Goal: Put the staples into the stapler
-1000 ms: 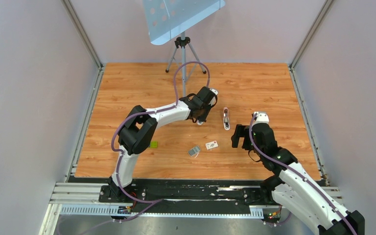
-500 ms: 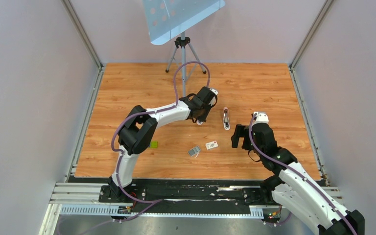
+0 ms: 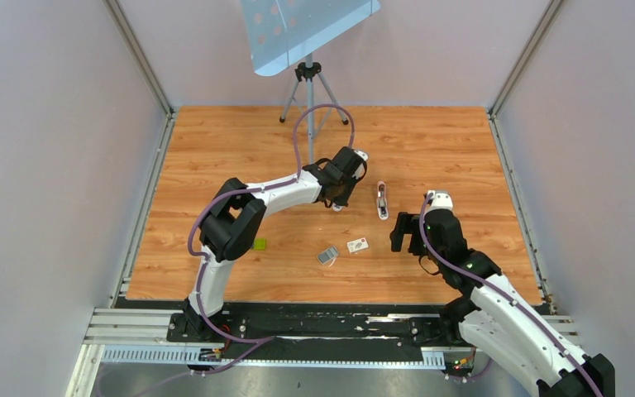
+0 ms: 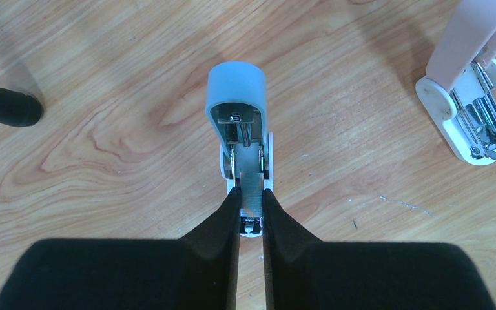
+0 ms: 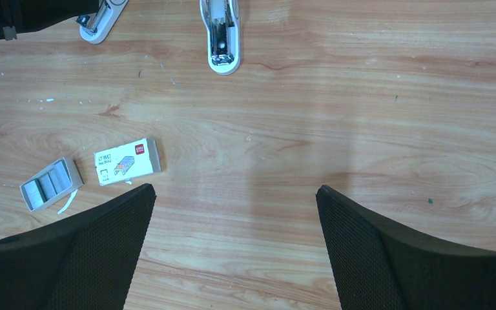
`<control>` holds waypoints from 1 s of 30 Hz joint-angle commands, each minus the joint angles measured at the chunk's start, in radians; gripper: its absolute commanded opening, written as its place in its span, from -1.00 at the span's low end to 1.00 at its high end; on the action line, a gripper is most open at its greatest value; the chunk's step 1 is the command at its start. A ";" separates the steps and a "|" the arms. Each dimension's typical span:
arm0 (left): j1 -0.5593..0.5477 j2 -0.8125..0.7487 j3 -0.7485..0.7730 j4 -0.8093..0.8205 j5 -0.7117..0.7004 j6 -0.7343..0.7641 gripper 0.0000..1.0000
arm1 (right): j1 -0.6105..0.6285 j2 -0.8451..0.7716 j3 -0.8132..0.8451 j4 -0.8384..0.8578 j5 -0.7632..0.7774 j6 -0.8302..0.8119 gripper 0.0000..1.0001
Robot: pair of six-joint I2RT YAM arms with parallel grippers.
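Observation:
The pale pink mini stapler (image 3: 382, 200) lies open on the wood table, and shows in the left wrist view (image 4: 465, 77) and the right wrist view (image 5: 220, 29). A second, light-blue mini stapler (image 4: 237, 103) lies open just left of it. My left gripper (image 4: 250, 195) is shut on a silver strip of staples (image 4: 252, 187), held over the blue stapler's channel; it also shows in the top view (image 3: 337, 201). My right gripper (image 5: 236, 194) is open and empty above bare table, nearer than the pink stapler (image 3: 398, 233).
A white labelled staple box (image 5: 127, 161) and a grey tray of staple strips (image 5: 50, 184) lie left of my right gripper. A small green block (image 3: 259, 244) sits by the left arm. A tripod stand (image 3: 308, 83) is at the back, with one black foot (image 4: 6, 106) near the left gripper.
My right gripper has not moved. The left gripper and both staplers have not moved.

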 commanded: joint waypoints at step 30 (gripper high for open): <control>-0.005 -0.024 -0.019 0.037 0.012 0.038 -0.66 | -0.014 -0.003 -0.026 0.003 -0.007 0.005 1.00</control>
